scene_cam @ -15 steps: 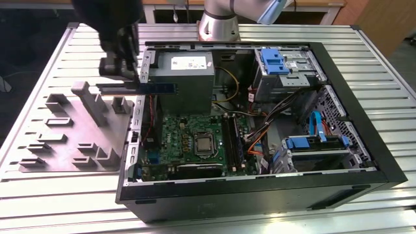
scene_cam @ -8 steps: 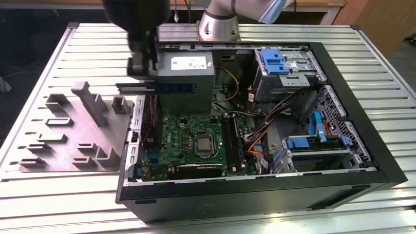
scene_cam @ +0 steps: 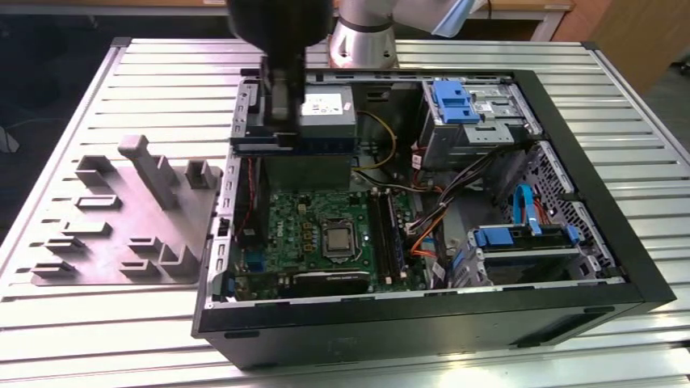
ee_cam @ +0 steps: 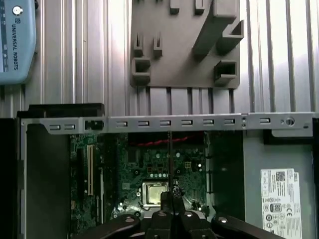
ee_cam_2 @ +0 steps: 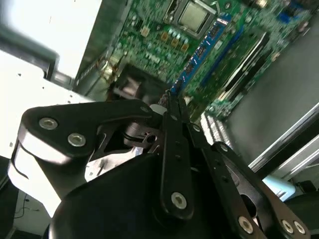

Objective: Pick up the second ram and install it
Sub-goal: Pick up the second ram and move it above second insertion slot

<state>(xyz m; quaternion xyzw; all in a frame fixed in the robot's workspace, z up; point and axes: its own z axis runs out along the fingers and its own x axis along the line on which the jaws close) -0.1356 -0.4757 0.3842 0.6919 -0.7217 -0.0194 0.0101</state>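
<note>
Open computer case (scene_cam: 431, 327) lies on its side on a slatted metal table (scene_cam: 65, 323); the grey power-supply box (scene_cam: 326, 113) at the case's far end serves as reference for all places.

The arm descends from above; the gripper (scene_cam: 283, 133) hangs just beside the power-supply box, on the exterior view's left of it, over the case's inside. The claw is pressed together and clamped on the second ram (scene_cam: 326, 145). The blue-green strip is carried level and on edge, running along the near face of the power-supply box; whether it touches that face I cannot tell.

In the second wrist view the second ram (ee_cam_2: 199, 55) runs out from the closed fingertips (ee_cam_2: 172, 117), its row of dark chips visible, with green board behind it; in the first wrist view it shows edge-on as a thin dark line (ee_cam: 170, 159) rising from the gripper (ee_cam: 172, 195).

The motherboard (scene_cam: 313, 230) lies on the case floor, nearer the exterior camera than the power-supply box and lower than the strip. The processor (scene_cam: 341, 239) sits about mid-board; long black slot rails (scene_cam: 386, 234) stand just on the exterior view's right of it, running away from the power-supply box.

The grey fixture plate (scene_cam: 119, 218) with upright blocks rests on the table outside the case, well apart from the power-supply box on the exterior view's left; in the first wrist view it lies beyond the case wall (ee_cam: 164, 122).
</note>
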